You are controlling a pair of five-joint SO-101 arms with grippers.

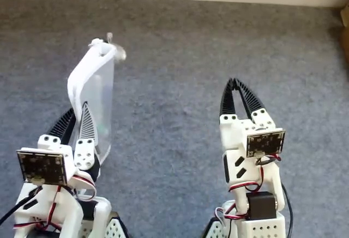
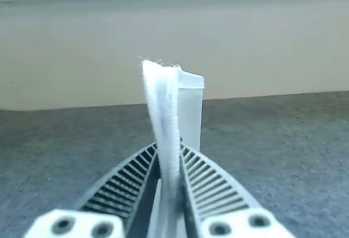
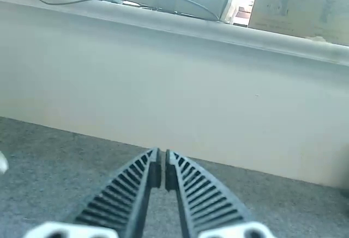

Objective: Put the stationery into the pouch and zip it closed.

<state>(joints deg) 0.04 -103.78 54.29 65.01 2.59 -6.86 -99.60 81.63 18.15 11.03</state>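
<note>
High view: left claw [image 1: 78, 111] is sitting at 7 o'clock, clenching the near end of the pouch [image 1: 99, 93] and holding it up off the counter [image 1: 180, 58]. The pouch is standing on edge and leaning toward 1 o'clock, with its zip pull [image 1: 118, 51] at the far tip. Right claw [image 1: 235, 84] is at 5 o'clock, clenched on nothing, well apart from the pouch. Can't tell through the clear wall whether the stationery is inside.

Left wrist view: left claw [image 2: 169, 150] is pinching the white zip band [image 2: 161, 99] between both fingers, with the clear pouch [image 2: 191, 110] body hanging just beside it. Risk: the grip is only taking a thin fabric edge, so any tug on the zip is likely peeling it out, or the pouch is flopping over. Also, if the band is pinched right on the track, the slider is probably jamming at the claw.

Right wrist view: right claw [image 3: 162, 156] is pointing at the bare counter [image 3: 49, 156] and the wall, tips nearly touching. Risk: it's needing to release before taking the pull, and that pull is small and dangling on a soft pouch, so a miss or a push-away is looking likely
</note>
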